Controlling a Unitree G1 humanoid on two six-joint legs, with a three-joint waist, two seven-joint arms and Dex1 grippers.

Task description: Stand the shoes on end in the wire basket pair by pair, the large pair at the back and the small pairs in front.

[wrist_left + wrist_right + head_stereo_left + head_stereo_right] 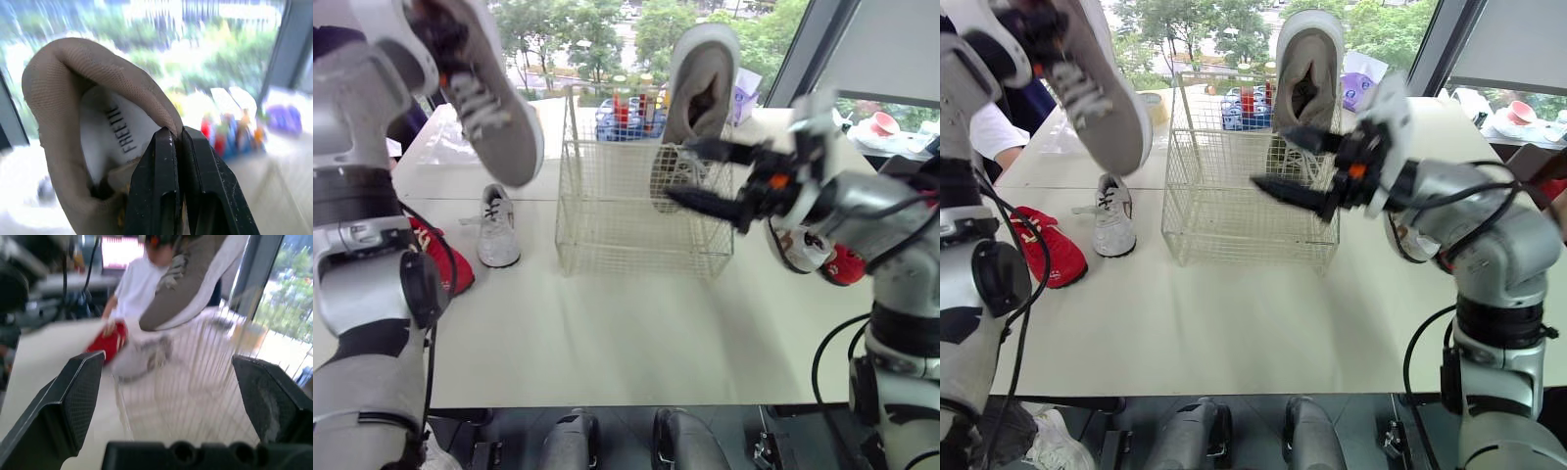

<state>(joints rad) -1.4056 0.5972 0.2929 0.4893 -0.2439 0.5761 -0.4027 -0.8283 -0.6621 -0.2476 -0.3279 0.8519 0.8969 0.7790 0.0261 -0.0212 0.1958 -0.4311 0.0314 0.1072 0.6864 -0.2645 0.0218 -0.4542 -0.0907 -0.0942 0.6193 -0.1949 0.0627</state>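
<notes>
While the left gripper (176, 134) pinches the heel collar of a large grey mesh trainer (494, 108), holding it aloft left of the white wire basket (607, 230), the matching grey trainer (700, 78) stands on end at the basket's back right. The right gripper (680, 171) hangs before the basket, fingers spread wide. A small grey lace-up shoe (497, 230) and a small red shoe (1048, 250) lie on the white table (626, 333) to the basket's left.

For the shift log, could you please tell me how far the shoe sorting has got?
Done: one large grey shoe stands on end at the back right of the wire basket. In hand: the left gripper is shut on the second large shoe; the right gripper hangs open by the basket. Left: two small grey shoes and two red shoes lie on the table.
</notes>
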